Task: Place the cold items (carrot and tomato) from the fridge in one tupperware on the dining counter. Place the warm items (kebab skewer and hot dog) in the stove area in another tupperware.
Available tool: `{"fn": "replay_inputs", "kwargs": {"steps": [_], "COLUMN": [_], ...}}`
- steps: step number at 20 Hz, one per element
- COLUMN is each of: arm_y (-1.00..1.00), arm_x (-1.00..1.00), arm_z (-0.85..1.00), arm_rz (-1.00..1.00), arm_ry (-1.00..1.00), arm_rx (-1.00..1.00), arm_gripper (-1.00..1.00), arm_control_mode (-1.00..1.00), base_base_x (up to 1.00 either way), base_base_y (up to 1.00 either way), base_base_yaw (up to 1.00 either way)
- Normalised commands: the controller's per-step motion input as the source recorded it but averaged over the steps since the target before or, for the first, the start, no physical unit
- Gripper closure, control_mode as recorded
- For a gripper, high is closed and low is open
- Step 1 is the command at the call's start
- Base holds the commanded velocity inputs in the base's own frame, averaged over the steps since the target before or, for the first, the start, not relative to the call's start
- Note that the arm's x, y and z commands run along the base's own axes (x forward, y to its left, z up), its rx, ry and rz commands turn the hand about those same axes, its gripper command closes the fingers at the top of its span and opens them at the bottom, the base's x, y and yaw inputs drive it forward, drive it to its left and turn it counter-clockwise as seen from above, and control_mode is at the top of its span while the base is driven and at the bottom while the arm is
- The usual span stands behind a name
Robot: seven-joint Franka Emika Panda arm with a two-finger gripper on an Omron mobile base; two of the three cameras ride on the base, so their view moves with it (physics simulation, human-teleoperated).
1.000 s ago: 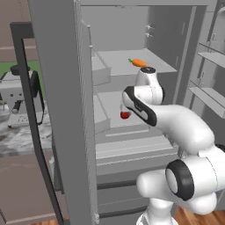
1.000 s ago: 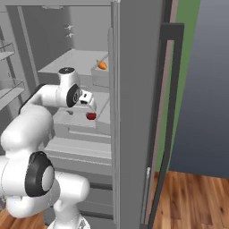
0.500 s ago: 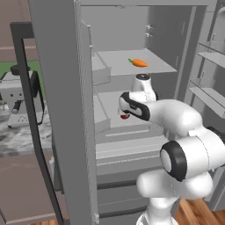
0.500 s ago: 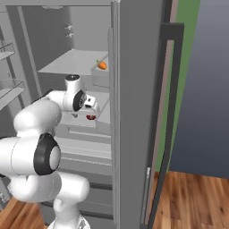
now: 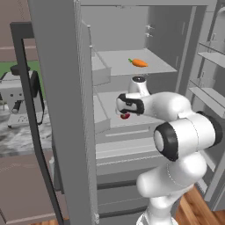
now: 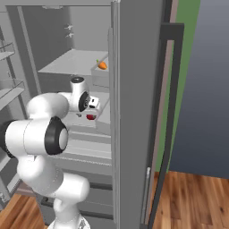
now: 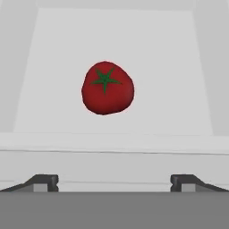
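A red tomato point(image 7: 107, 88) with a green stem star lies on the fridge's middle shelf point(image 7: 134, 44), a short way ahead of my open gripper point(image 7: 114, 181) and slightly left of centre between the two fingertips point(image 7: 42, 181). From the base views, my gripper point(image 5: 124, 110) hangs just above the tomato point(image 5: 125, 116) without touching it. The orange carrot point(image 5: 139, 63) rests on the upper shelf, above and behind my hand. In the right base view the carrot point(image 6: 102, 65) sits above the tomato point(image 6: 91, 117) and gripper point(image 6: 91, 109).
The open fridge door point(image 5: 57, 110) with a black handle point(image 5: 30, 110) stands at the left. Door shelves point(image 5: 211, 52) stand to the right. A coffee machine point(image 5: 17, 101) sits on the counter beyond the door. Drawers lie below the shelf.
The hand came down from just under the carrot shelf to the middle shelf, close over the tomato, with the arm reaching forward. The jaws stayed open.
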Motion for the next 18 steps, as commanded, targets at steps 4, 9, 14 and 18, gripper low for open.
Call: {"fn": "replay_inputs", "kwargs": {"steps": [4, 9, 14, 18], "arm_y": [0.01, 0.06, 0.03, 0.0], "arm_x": [0.34, 0.34, 0.31, 0.27], "arm_z": [-0.2, -0.19, -0.16, -0.16], "arm_rz": [0.0, 0.0, 0.0, 0.0], "arm_ry": [0.0, 0.02, 0.05, 0.03], "arm_rx": [0.0, 0.0, 0.0, 0.0], "arm_gripper": [-1.0, -1.0, -1.0, -1.0], "arm_control_mode": [-1.0, -1.0, -1.0, -1.0], "base_base_x": [0.0, 0.0, 0.0, 0.0], "base_base_y": [0.0, 0.0, 0.0, 0.0], "base_base_yaw": [0.0, 0.0, 0.0, 0.0]}}
